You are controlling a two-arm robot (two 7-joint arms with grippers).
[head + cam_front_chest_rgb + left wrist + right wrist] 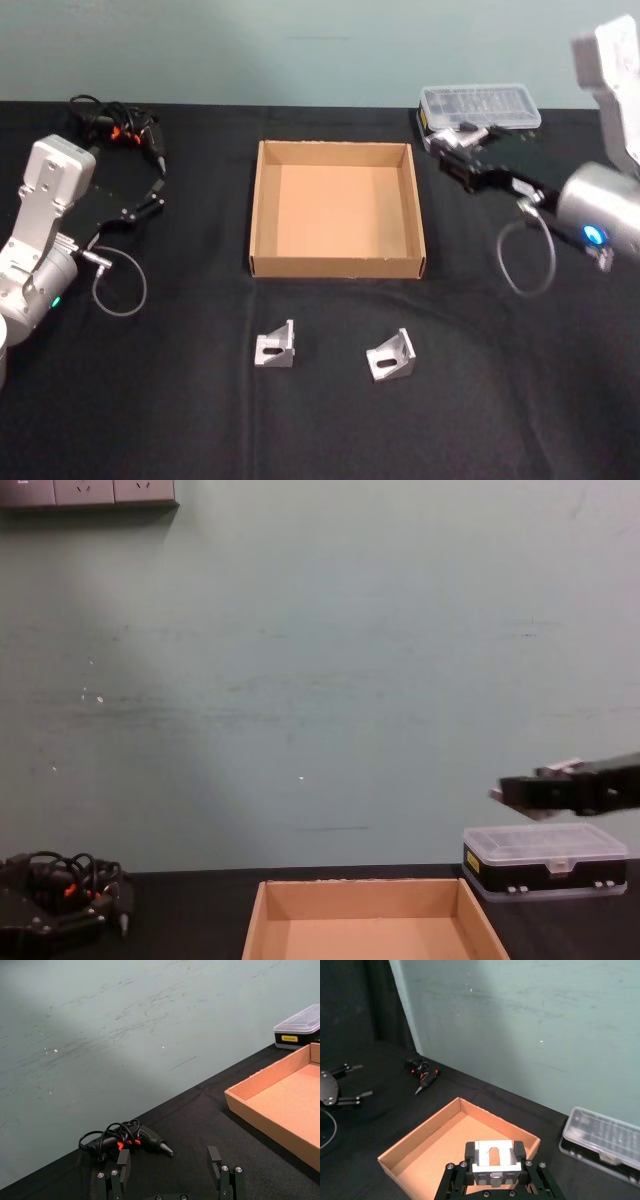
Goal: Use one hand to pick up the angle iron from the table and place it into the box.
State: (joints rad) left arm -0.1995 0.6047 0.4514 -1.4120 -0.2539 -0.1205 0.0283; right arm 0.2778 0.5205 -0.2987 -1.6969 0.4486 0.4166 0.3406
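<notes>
Right wrist view, angle iron [492, 1161] in pincer [495, 1153]

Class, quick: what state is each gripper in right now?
Left gripper: open, holding nothing.
Right gripper: shut on an angle iron, in the air to the right of the box.

No text, number or brand can be read. The black case [302, 1022] with the clear lid carries a small yellow label [289, 1038] with dark print, too small to make out.
</notes>
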